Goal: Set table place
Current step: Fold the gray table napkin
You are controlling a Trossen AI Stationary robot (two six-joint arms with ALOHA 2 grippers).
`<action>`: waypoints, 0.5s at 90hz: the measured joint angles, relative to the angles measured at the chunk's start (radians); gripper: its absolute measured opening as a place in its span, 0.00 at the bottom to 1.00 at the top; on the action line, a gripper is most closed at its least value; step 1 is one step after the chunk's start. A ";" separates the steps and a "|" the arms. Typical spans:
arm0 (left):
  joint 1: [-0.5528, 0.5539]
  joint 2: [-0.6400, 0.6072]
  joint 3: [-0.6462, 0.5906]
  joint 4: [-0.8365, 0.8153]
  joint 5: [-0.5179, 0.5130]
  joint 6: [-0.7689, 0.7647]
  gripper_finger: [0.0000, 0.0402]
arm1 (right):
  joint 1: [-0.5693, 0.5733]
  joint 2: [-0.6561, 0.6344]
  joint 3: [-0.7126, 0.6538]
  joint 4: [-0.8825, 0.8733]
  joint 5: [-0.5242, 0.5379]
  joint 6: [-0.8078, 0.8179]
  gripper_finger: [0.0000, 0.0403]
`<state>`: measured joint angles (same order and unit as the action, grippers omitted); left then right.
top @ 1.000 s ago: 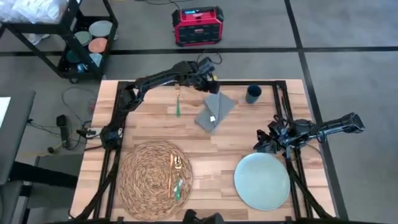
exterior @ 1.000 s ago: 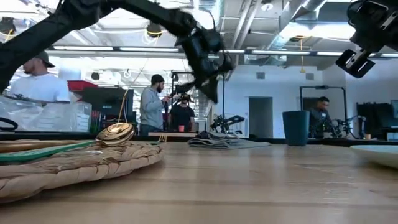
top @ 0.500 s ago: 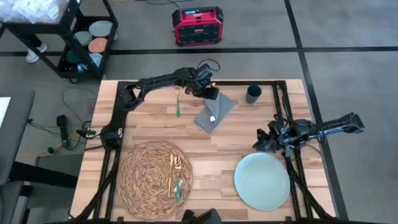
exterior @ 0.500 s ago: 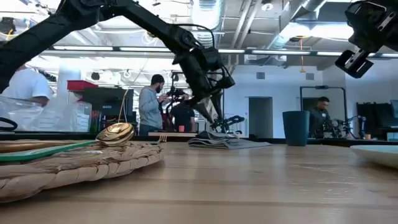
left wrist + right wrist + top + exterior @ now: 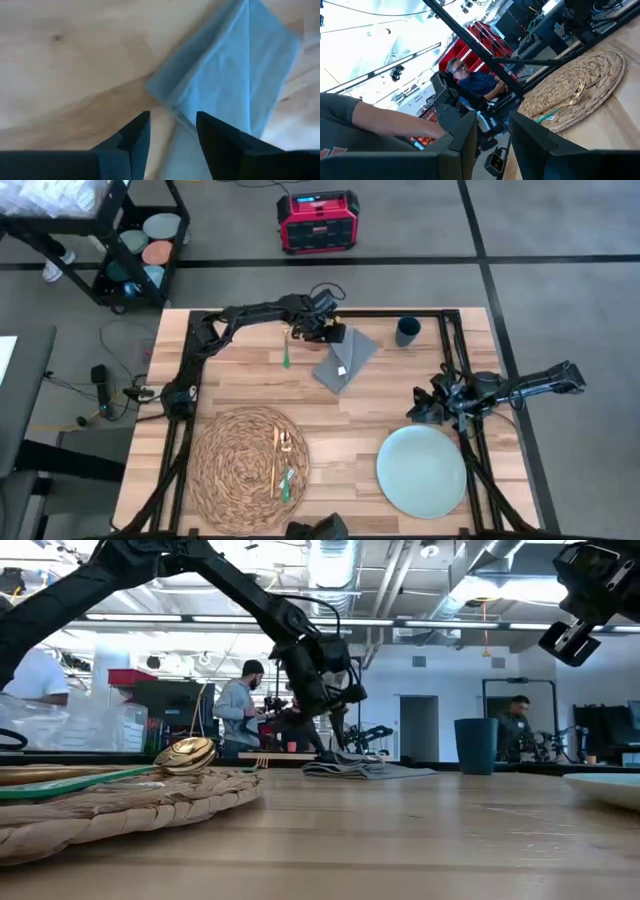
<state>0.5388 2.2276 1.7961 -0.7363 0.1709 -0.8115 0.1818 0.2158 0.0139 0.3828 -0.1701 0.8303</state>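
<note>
A grey napkin (image 5: 347, 358) lies folded on the table's far middle, and it also shows in the left wrist view (image 5: 235, 75). My left gripper (image 5: 330, 333) is open and points down at the napkin's far left corner. A green-handled fork (image 5: 286, 345) lies left of the napkin, and a dark cup (image 5: 407, 331) stands to its right. The woven placemat (image 5: 250, 468) at the near left carries gold cutlery (image 5: 283, 465). The pale plate (image 5: 422, 471) sits near right. My right gripper (image 5: 425, 408) hovers open just beyond the plate. My left gripper comes from above with its fingers (image 5: 135, 140) on either side of the napkin's edge, close to the corner (image 5: 155, 92). I cannot tell whether the fingertips touch the cloth. The napkin lies flat on the table.
Black rails (image 5: 185, 380) run along the table's left and right sides. On the floor beyond the far edge stand a black cart (image 5: 140, 240) and a red box (image 5: 318, 220). People stand in the room behind the table (image 5: 240, 705).
My left gripper has come down and slightly toward the table's left and near edge, from above the far rail to the napkin's far left corner. The napkin has stayed where it was.
</note>
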 joint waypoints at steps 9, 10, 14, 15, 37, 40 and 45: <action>0.001 0.000 -0.015 0.038 0.003 -0.009 0.36 | 0.000 0.000 0.000 0.000 0.013 0.000 0.26; 0.002 0.000 -0.015 0.045 0.004 -0.012 0.36 | 0.000 0.000 0.000 0.000 0.014 0.000 0.26; 0.004 0.000 -0.016 0.064 0.002 -0.025 0.36 | 0.000 0.000 0.000 0.000 0.016 0.000 0.26; 0.004 0.000 -0.015 0.069 0.001 -0.029 0.36 | 0.000 0.000 0.000 0.000 0.016 0.000 0.26; 0.019 0.000 -0.015 0.138 0.000 -0.099 0.36 | 0.000 0.000 0.000 0.000 0.017 0.000 0.26; 0.020 0.000 -0.015 0.127 -0.001 -0.096 0.36 | 0.000 0.000 0.000 0.000 0.017 0.000 0.26; 0.021 0.000 -0.015 0.117 -0.013 -0.085 0.36 | 0.000 0.000 0.000 0.000 0.017 0.000 0.26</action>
<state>0.5594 2.2276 1.7809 -0.6196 0.1575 -0.8970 0.1818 0.2157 0.0139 0.3828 -0.1528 0.8299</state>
